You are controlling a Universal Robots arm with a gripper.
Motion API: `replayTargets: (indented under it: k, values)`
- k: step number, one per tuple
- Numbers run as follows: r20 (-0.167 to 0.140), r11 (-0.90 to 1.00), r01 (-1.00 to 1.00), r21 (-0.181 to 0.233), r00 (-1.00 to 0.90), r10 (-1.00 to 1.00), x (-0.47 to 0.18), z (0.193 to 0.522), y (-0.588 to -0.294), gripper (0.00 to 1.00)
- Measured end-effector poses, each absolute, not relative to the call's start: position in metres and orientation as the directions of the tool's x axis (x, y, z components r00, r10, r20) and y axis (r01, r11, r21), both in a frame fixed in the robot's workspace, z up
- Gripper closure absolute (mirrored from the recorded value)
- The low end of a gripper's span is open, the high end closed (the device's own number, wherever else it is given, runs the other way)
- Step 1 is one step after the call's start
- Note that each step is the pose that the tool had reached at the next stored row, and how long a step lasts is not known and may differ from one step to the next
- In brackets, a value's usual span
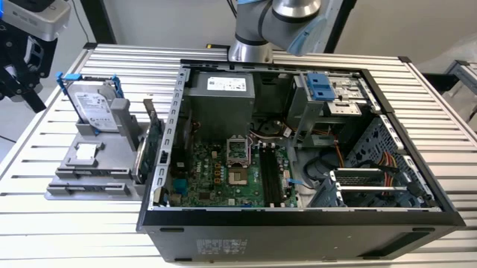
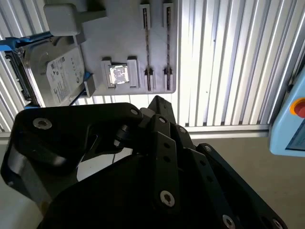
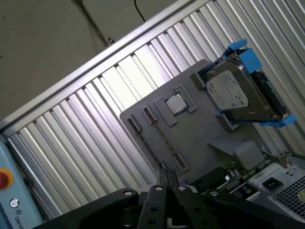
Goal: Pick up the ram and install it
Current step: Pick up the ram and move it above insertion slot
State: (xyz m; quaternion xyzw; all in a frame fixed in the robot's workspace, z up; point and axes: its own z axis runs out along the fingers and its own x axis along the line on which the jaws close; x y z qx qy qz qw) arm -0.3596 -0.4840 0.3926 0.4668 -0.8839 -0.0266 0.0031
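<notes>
At the exterior view's left, the claw (image 1: 30, 96) hung by the tabletop (image 1: 134, 61) edge, its fingers (image 3: 162, 183) pressed together on nothing. Next came the white-labelled hard drive (image 1: 95, 106) on its gray holder (image 1: 89, 190), then the open computer case (image 1: 298, 223). The print was too small to read. We could not tell where the ram sat.

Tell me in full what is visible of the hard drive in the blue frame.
The hard drive is a flat silver metal box with a white label on its broad face. A blue plastic frame clasps its edges. It stands on one edge in a grey holder; only frame and holder touch it. The holder lies on the slatted metal table, to the exterior view's left of the open computer case.
</notes>
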Motion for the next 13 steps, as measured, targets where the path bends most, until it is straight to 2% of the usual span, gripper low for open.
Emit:
replayTargets:
  k: [13]
  values:
    - [-0.019,0.484,-0.873,0.05,-0.486,-0.874,-0.3596,0.3926,-0.484,1.0]
